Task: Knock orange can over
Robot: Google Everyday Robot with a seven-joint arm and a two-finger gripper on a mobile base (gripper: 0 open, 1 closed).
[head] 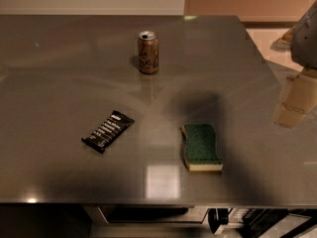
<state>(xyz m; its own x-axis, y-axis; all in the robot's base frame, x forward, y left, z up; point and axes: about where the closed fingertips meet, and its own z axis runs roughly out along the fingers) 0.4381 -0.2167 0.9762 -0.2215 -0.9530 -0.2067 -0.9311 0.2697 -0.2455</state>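
Observation:
The orange can [148,52] stands upright on the far middle of the grey metal table [59,83]. It is slim and brownish-orange, with dark lettering and a silver top. My gripper [307,36] shows only as a tan shape at the right edge of the camera view. It is above the table's right side, mostly cut off by the frame, and well to the right of the can, not touching it. A dark shadow lies on the tabletop to the left of it.
A black snack-bar wrapper [107,131] lies left of centre. A green and yellow sponge [201,147] lies right of centre, nearer the front. The table's front edge runs along the bottom, its right edge slants at the upper right, and a wall stands behind.

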